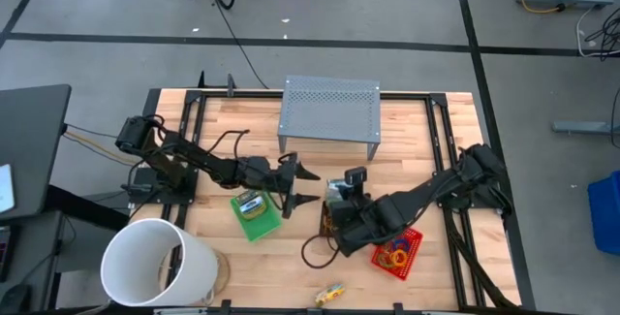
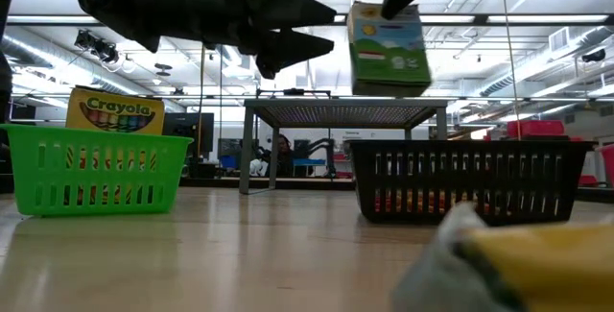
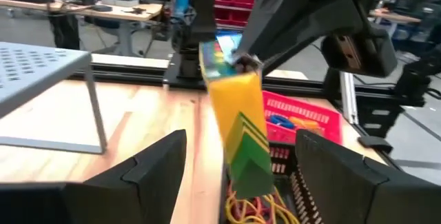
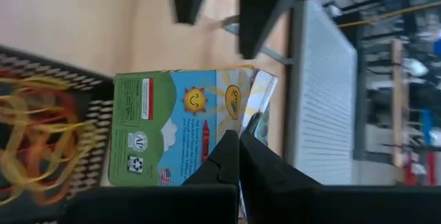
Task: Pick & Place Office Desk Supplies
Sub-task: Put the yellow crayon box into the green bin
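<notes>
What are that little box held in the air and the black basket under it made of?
The crayon box looks like thin printed cardboard: flat folded panels, slightly glossy colour printing. The black tray looks like moulded plastic, probably, with even slotted walls and a dull sheen; coated metal cannot be ruled out.

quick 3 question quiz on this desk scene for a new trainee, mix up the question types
1. True or false: the right tool is shut on a crayon box held above the black tray.
2. Multiple choice: the other crayon box stands in which tray? A) red B) green C) black
3. Short answer: what lies inside the black tray under the held box?

Key:
1. True. The left tool stands open just beside it, holding nothing.
2. B, the green tray.
3. Rubber bands.
</notes>
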You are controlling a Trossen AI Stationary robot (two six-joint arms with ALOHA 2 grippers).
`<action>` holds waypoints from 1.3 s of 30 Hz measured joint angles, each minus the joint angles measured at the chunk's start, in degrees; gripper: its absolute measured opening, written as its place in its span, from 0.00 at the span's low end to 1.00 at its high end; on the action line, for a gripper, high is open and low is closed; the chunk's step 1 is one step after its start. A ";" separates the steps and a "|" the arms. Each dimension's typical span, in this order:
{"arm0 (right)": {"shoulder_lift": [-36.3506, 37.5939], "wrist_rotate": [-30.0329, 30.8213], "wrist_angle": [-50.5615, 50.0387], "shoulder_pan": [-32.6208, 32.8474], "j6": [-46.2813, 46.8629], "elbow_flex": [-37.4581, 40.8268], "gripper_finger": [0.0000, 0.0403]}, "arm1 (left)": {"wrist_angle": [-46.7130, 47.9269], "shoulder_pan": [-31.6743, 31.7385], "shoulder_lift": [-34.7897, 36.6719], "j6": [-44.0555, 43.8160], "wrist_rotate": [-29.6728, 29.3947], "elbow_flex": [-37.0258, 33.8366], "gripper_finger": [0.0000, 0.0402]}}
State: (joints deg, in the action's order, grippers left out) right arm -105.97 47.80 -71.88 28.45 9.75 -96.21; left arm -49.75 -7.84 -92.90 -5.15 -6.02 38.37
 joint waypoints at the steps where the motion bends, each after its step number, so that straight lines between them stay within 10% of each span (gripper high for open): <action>1: 0.00 1.03 0.03 -0.32 -0.13 0.01 0.00 | 0.12 0.36 0.00 -0.03 -0.01 0.00 0.69; 19: 0.00 6.05 18.52 -5.13 -15.52 -0.02 0.00 | 0.43 1.92 -0.02 -1.02 -4.51 0.02 0.68; 29: 0.00 4.18 23.96 -5.29 -18.34 -0.02 0.02 | 3.51 1.51 -0.02 3.11 -7.33 0.07 0.29; 39: 0.00 5.14 25.21 -5.19 -18.00 -0.02 0.23 | 4.78 0.74 -0.07 10.37 -7.76 0.07 0.29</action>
State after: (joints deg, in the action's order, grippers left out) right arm -105.97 52.93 -46.67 23.27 -8.26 -96.23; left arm -44.97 -7.10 -92.97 5.21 -13.78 38.44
